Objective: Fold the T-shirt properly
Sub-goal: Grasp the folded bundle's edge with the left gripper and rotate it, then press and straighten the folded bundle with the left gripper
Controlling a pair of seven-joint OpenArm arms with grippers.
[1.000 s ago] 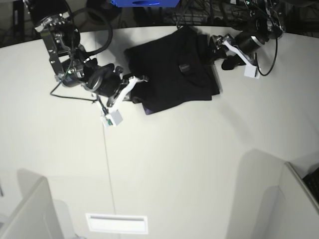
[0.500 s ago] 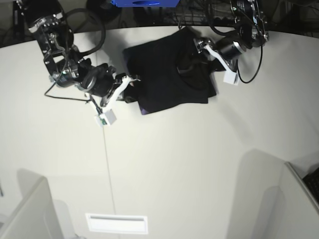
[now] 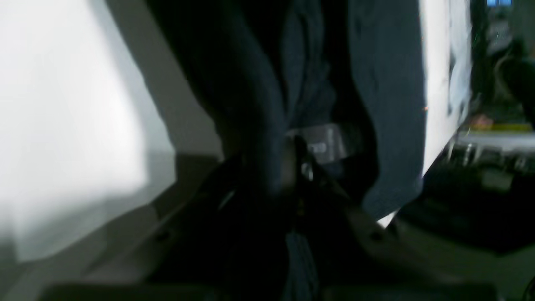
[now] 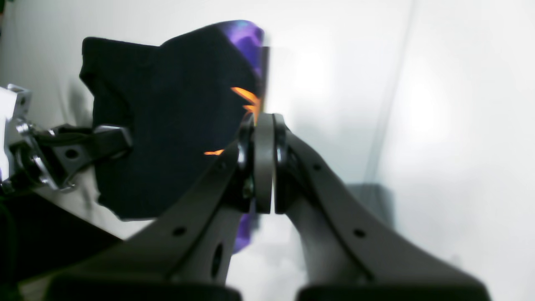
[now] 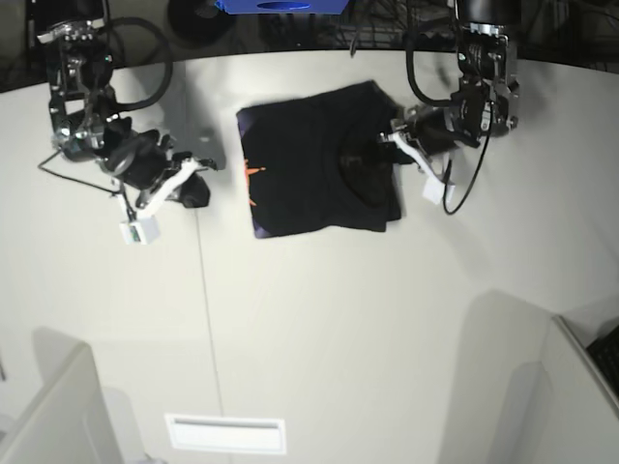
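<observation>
The black T-shirt (image 5: 319,169) lies folded into a rough square at the back middle of the white table (image 5: 338,319), with an orange mark (image 5: 253,174) near its left edge. My left gripper (image 5: 382,145) is at the shirt's right side, and in the blurred left wrist view its jaws are shut on a fold of the dark T-shirt (image 3: 259,104). My right gripper (image 5: 198,193) hovers left of the shirt, apart from it. In the right wrist view the right gripper (image 4: 263,163) is shut, pads together with nothing between them, and the T-shirt (image 4: 167,138) lies beyond.
A blue box (image 5: 280,5) and dark cables sit past the table's back edge. A white slot (image 5: 227,433) lies near the front edge. Grey partitions stand at the front left corner (image 5: 58,416) and front right corner (image 5: 580,387).
My right gripper pulled back leftward off the shirt's left edge. My left gripper moved in over the shirt's right side and closed on the cloth. The shirt shifted slightly and lies squarer.
</observation>
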